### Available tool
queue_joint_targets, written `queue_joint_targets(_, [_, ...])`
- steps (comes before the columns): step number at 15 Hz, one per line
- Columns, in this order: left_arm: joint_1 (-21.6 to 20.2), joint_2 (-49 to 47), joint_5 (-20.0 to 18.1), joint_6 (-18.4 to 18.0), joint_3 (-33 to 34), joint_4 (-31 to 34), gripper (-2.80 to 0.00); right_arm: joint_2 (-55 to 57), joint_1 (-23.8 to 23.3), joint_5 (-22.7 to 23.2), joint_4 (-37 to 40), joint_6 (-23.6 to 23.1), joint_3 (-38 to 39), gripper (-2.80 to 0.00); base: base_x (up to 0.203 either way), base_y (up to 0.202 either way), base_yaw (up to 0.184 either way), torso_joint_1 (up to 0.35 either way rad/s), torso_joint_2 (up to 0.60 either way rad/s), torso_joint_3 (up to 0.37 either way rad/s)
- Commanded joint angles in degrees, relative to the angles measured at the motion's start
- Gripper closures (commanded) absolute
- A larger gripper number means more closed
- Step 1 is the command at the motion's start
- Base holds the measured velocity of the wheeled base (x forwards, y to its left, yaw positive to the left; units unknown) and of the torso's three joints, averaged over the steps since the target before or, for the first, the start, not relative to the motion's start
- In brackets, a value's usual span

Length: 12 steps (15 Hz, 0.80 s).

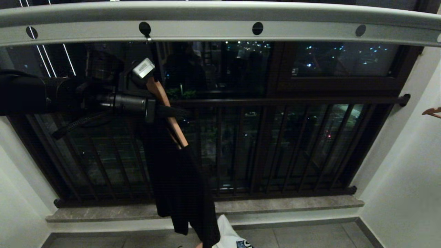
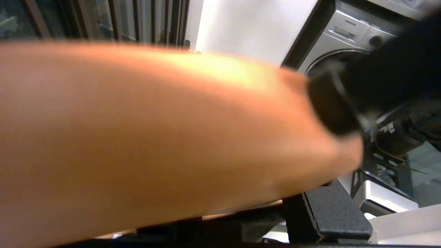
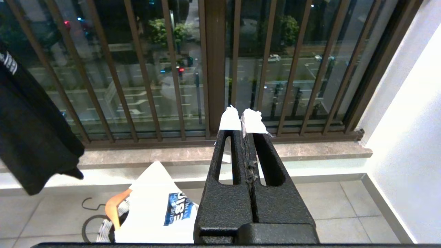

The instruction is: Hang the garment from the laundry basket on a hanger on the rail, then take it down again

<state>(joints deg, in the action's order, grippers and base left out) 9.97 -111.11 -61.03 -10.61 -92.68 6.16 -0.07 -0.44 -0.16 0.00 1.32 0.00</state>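
Observation:
The pale grey rail (image 1: 220, 26) runs across the top of the head view. A wooden hanger (image 1: 167, 113) hangs tilted below it, its thin hook reaching up to one of the rail's dark holes (image 1: 145, 29). A black garment (image 1: 181, 179) drapes from the hanger. My left gripper (image 1: 157, 90) is shut on the hanger's wood, which fills the left wrist view (image 2: 155, 131). My right gripper (image 3: 243, 120) is shut and empty, low down and facing the window bars. The laundry basket (image 3: 103, 232) sits on the floor with a white printed cloth (image 3: 162, 210) over it.
Dark brown window bars (image 1: 275, 148) and a stone sill (image 1: 275, 205) stand behind the garment. White walls close in on both sides. Another wooden hanger (image 1: 432, 112) shows at the right edge. A washing machine (image 2: 344, 31) is in the left wrist view.

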Motion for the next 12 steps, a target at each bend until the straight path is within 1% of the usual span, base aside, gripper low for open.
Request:
queue_joint_targets(1, [-0.04,0.27,-0.31,-0.11,1.8,0.0,0.0,-0.01,0.0,-0.02,0.0,0.0,0.0,0.0,0.0,0.0,0.0,0.0,0.0,0.0])
queue_joint_targets(7, [-0.04,0.7,-0.31,-0.66,3.53,-0.1,0.0,-0.01,0.0,-0.02,0.0,0.09,0.0,0.0,0.0,0.0,0.0,0.0,0.0,0.0])
queue_joint_targets(12, [-0.04,1.15,-0.31,-0.91,3.65,-0.1,0.0,-0.01,0.0,-0.02,0.0,0.09,0.0,0.0,0.0,0.0,0.0,0.0,0.0,0.0])
